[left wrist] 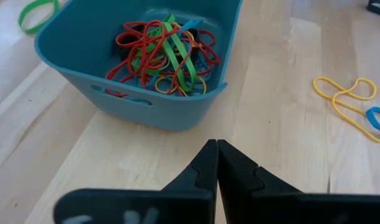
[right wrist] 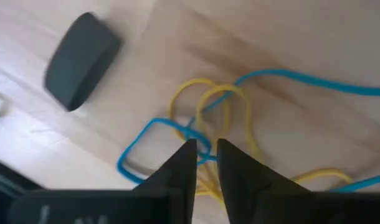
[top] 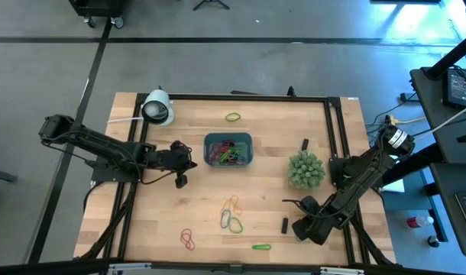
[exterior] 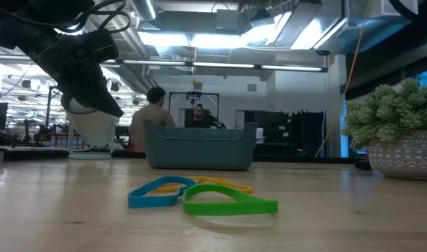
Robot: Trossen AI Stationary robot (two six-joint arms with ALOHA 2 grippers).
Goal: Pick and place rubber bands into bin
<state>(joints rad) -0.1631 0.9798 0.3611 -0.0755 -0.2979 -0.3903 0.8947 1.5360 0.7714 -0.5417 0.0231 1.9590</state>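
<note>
The blue-teal bin [top: 228, 150] stands mid-table and holds a tangle of red, green, yellow and blue rubber bands [left wrist: 165, 56]. My left gripper [top: 191, 162] is shut and empty, just left of the bin, above the table [exterior: 94, 84], fingertips together [left wrist: 215, 149]. My right gripper [top: 298, 227] is at the near right, by a black block [right wrist: 81, 59]. Its fingers [right wrist: 206, 152] are nearly together on blue and yellow rubber bands [right wrist: 202, 109]. More loose bands lie on the wood: a yellow, blue and green cluster [top: 231, 215], red ones [top: 189, 239] and single green ones [top: 261, 247] [top: 232, 117]. My right gripper is closing on the blue and yellow bands where they cross [right wrist: 201, 144], not yet pinched between its two fingertips. The loops spread out beyond the fingers over the wood. I cannot tell whether they are lifted clear or lie on the table.
A spiky green plant in a pot [top: 305, 169] stands right of the bin, close to the right arm. A white dome [top: 158, 107] is at the far left. Another black block [top: 305, 143] lies right of the bin. People show in the room behind [exterior: 154, 112].
</note>
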